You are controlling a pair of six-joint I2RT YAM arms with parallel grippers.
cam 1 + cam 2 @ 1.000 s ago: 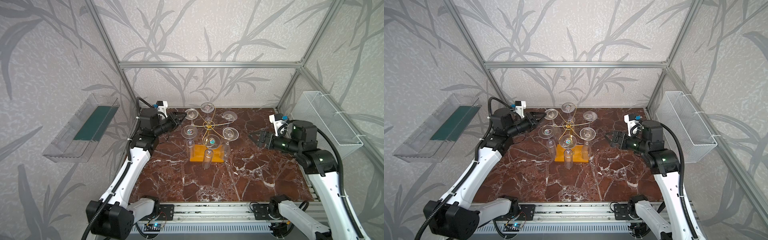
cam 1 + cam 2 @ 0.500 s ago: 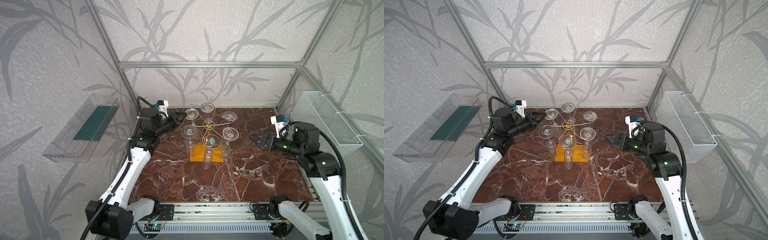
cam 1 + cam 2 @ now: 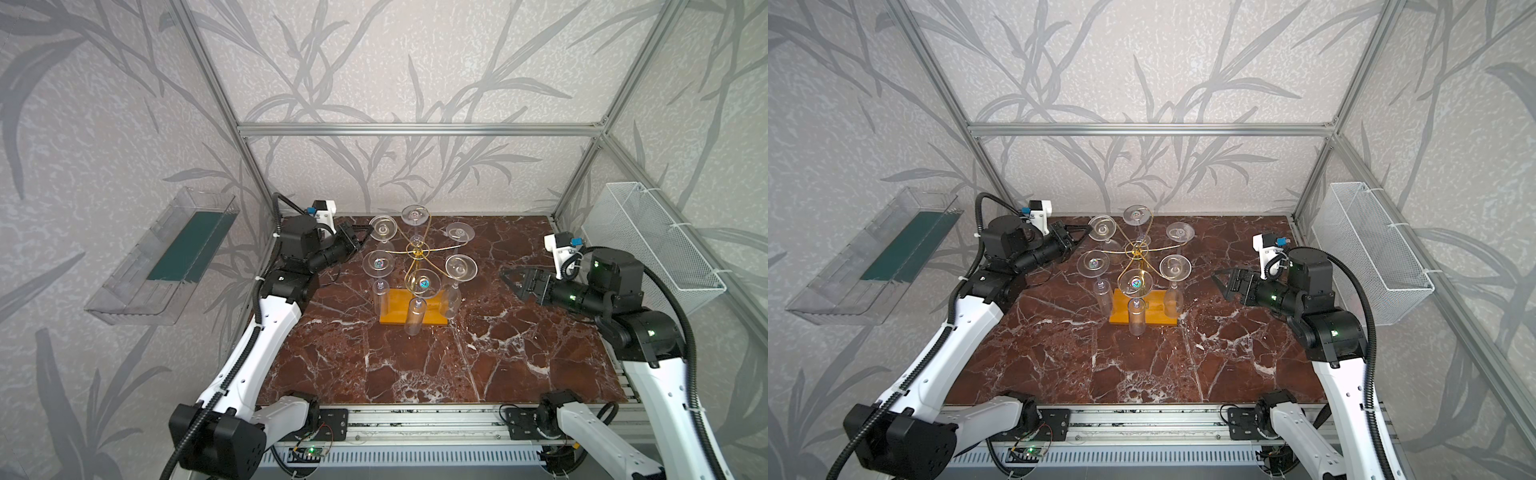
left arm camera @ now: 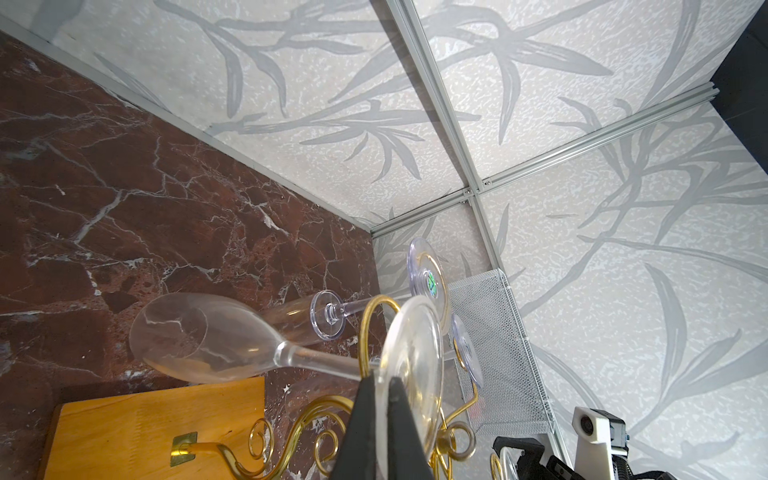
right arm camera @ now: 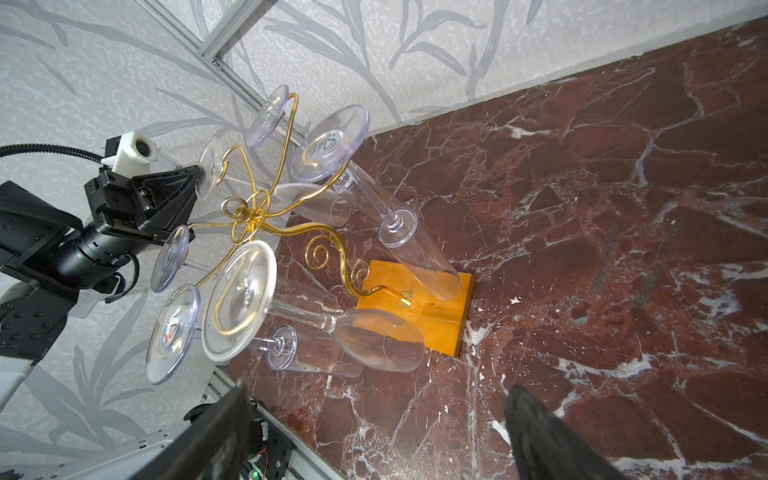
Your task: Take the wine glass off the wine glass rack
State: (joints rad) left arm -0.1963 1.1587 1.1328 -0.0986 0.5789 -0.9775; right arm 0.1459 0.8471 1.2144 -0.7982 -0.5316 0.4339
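The wine glass rack [image 3: 417, 250] [image 3: 1138, 250] is gold wire on an orange wooden base [image 3: 395, 309] [image 5: 424, 316] [image 4: 145, 424]. Several clear glasses hang from it upside down. My left gripper [image 3: 368, 230] [image 3: 1089, 228] [image 4: 381, 380] is shut on the rim of the round foot of the back-left wine glass [image 3: 383, 227] [image 3: 1103, 227] [image 4: 411, 361] [image 5: 210, 166]. That glass's stem still sits in a wire arm. My right gripper [image 3: 513, 284] [image 3: 1221, 286] [image 5: 374, 411] stands open and holds nothing, well to the right of the rack.
A white wire basket [image 3: 648, 245] hangs on the right wall. A clear tray [image 3: 166, 257] with a green bottom hangs on the left wall. The other glasses crowd closely round the held one. The rack stands on a brown marble table [image 3: 415, 365].
My left gripper has closed onto the foot of the back-left glass. The right arm has drifted slightly to the right, still open.
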